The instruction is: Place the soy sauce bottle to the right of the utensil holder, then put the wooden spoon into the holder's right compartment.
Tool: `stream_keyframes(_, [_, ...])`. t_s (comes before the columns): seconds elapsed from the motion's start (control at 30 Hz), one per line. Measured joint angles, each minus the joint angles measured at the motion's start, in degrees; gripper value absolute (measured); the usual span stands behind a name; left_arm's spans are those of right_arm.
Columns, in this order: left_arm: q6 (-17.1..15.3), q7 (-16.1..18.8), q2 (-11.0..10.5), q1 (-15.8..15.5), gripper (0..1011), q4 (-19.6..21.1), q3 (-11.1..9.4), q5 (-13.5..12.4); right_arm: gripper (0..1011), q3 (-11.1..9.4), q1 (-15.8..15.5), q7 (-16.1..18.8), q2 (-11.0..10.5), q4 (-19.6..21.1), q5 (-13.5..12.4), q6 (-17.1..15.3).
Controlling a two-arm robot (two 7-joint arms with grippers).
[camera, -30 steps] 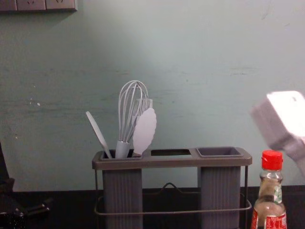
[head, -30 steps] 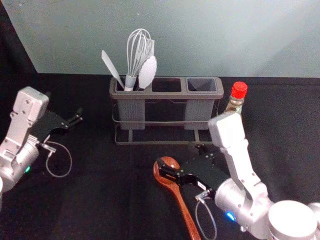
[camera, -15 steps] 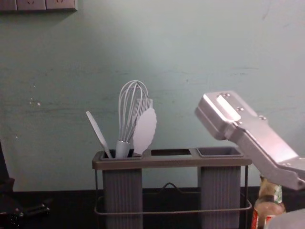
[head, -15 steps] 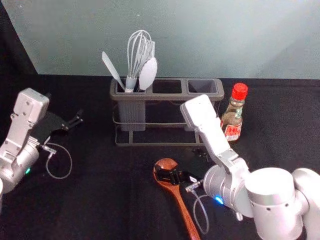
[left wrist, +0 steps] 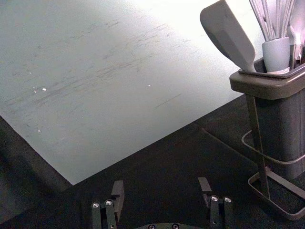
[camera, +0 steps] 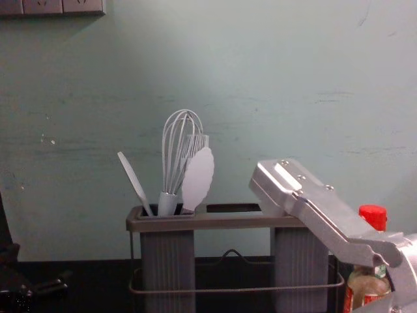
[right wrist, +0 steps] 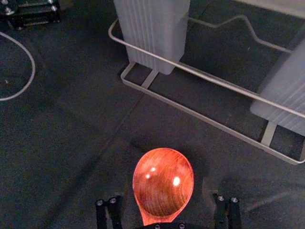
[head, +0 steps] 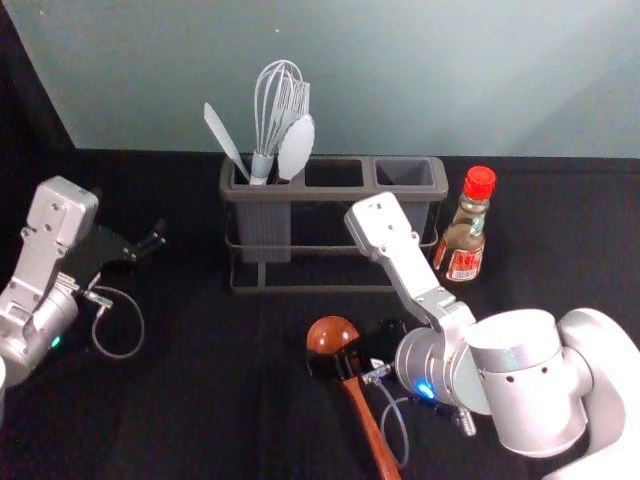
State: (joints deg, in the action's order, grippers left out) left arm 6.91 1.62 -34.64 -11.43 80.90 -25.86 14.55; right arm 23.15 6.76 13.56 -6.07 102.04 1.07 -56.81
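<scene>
The soy sauce bottle [head: 465, 235] stands upright just right of the utensil holder [head: 335, 187]; in the chest view the right arm partly covers the bottle [camera: 373, 217]. On the dark cloth in front of the holder lies the wooden spoon [head: 368, 425]. My right gripper [head: 352, 352] is low over the spoon at the neck end of its bowl. In the right wrist view the right gripper [right wrist: 163, 194] is open, its fingers on either side of the spoon bowl [right wrist: 164, 179]. My left gripper [head: 125, 218] is parked at the left; the left wrist view shows the left gripper [left wrist: 161, 186] open.
The holder's left compartment carries a whisk [head: 268, 110], a white spoon-shaped utensil [head: 295, 147] and a spatula [head: 224, 136]. Its middle opening [head: 334, 172] and right compartment [head: 403, 171] hold no utensils. A wall [head: 400, 70] rises behind the cloth.
The right arm has swung away from the bottle and its forearm tilts further left. The right gripper has turned and shifted slightly toward the spoon's handle. Bottle, spoon and left arm keep their places.
</scene>
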Motion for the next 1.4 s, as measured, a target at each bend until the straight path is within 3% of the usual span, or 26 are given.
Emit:
stream_keyframes(0.53, [0.00, 0.00, 0.00, 0.00, 1011, 0.00, 0.00, 0.00, 1004, 1.36, 1.93, 1.50, 0.97, -2.46, 2.60, -1.15])
stream_keyframes(1.4, [0.00, 0.00, 0.00, 0.00, 1011, 0.00, 0.00, 0.00, 1004, 1.08, 2.99, 3.12, 2.92, -4.89, 6.01, -0.95])
